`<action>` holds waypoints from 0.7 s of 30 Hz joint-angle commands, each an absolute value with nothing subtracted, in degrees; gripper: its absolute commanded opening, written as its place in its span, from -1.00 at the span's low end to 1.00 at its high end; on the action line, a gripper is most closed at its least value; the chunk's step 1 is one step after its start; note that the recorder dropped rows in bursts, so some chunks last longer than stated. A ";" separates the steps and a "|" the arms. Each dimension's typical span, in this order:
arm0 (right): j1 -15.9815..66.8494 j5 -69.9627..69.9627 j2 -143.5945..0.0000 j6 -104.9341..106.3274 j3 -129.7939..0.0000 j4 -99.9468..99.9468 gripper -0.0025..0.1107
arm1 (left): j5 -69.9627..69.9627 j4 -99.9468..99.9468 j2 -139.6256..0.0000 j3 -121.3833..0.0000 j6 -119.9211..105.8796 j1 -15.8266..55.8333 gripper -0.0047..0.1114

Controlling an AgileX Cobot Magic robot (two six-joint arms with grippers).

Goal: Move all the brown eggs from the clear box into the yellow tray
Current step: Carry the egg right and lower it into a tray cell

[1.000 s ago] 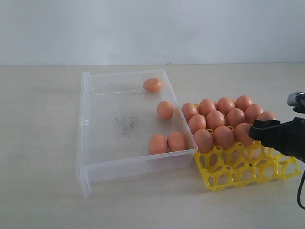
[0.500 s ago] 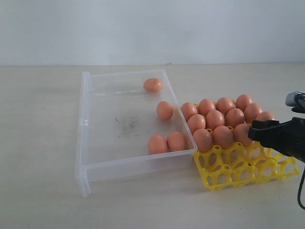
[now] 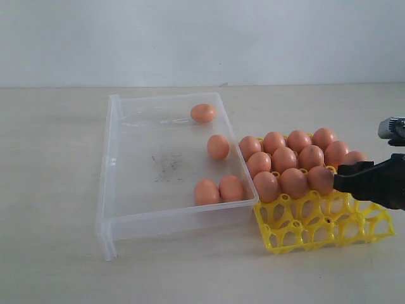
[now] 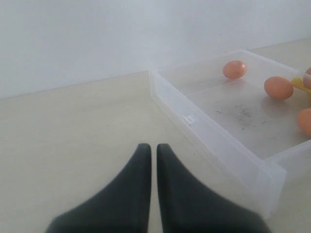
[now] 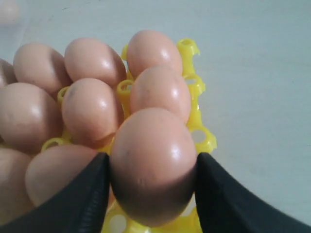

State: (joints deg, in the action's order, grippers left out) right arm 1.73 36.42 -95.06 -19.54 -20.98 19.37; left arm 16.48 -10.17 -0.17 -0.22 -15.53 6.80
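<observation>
My right gripper (image 5: 151, 170) is shut on a brown egg (image 5: 153, 141), holding it just above the yellow tray (image 5: 195, 119) at the tray's right-hand edge column. In the exterior view that egg (image 3: 354, 157) peeks over the black right gripper (image 3: 349, 167). Several other brown eggs (image 3: 285, 158) fill the tray's (image 3: 316, 223) back rows; its front cells are bare. Several eggs (image 3: 218, 147) lie in the clear box (image 3: 112, 166), two of them (image 3: 206, 191) side by side by the near wall. My left gripper (image 4: 150, 148) is shut and empty over the table beside the box (image 4: 214, 141).
The box and tray stand side by side, touching, on a pale table in front of a white wall. Dark specks (image 3: 166, 166) mark the box floor. The left arm does not show in the exterior view.
The right gripper has moved slightly with its egg. The tray and the near end of the box have shifted a little to the left, and the loose eggs moved with them.
</observation>
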 commanded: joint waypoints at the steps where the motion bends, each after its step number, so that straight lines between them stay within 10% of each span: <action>1: 1.77 33.99 -93.96 -21.67 -20.67 25.17 -0.96 | 16.34 -10.09 0.00 0.00 -15.54 7.14 -0.85; 21: 1.77 32.23 -96.80 -15.12 -20.67 20.21 -0.96 | 16.34 -10.09 0.00 0.00 -15.54 7.14 -0.85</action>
State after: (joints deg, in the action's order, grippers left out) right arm 1.73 33.25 -95.39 -15.45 -20.94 21.07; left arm 16.48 -10.17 -0.17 -0.22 -15.53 6.80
